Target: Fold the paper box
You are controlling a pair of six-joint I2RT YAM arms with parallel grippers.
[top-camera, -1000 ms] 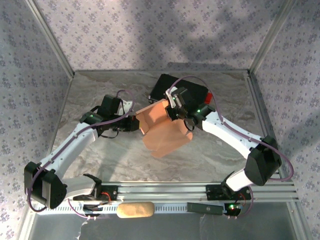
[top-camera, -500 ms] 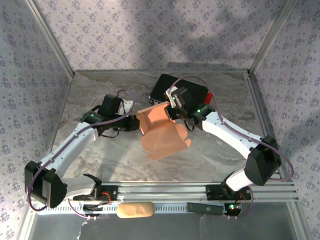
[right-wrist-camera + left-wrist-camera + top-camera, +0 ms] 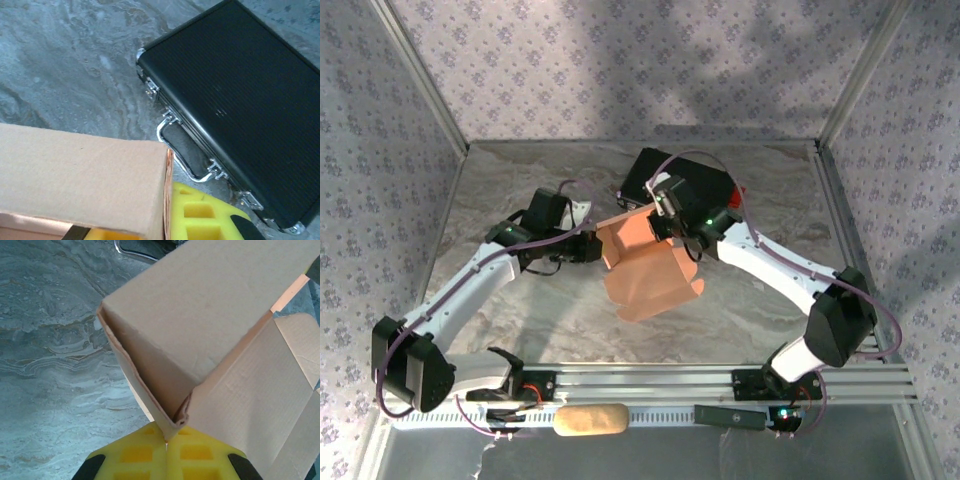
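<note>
Gripping it from two sides: was that needed? (operator)

It looked so. You had the paper box (image 3: 648,268) over the middle of the table (image 3: 520,190), half formed, with walls standing and one flap hanging open toward the near edge. Whether that flap touched the table I could not tell. Your left gripper (image 3: 166,439) was clamped shut on a lower corner where two walls met, its pads (image 3: 196,455) pressed together over the seam. I judged that the pinch served to hold that corner square. (reviewer)

And the right one? (operator)

Your right gripper (image 3: 165,220), at the box's far side, had its jaws drawn almost together. The edge of an upper panel ran down between its own pads (image 3: 200,214), so it seemed to hold that panel. Two opposed holds probably stopped such thin cardboard from twisting while a flap got worked. (reviewer)

What else was there? (operator)

By my count: one paper box; one black case (image 3: 250,110) with metal latches, lying toward the far edge just behind the box; one tan block (image 3: 590,420) on the rail at the near edge, well apart from the work; two arms, two grippers. Case and block played no part, and both lay out of the fold's way. (reviewer)
</note>
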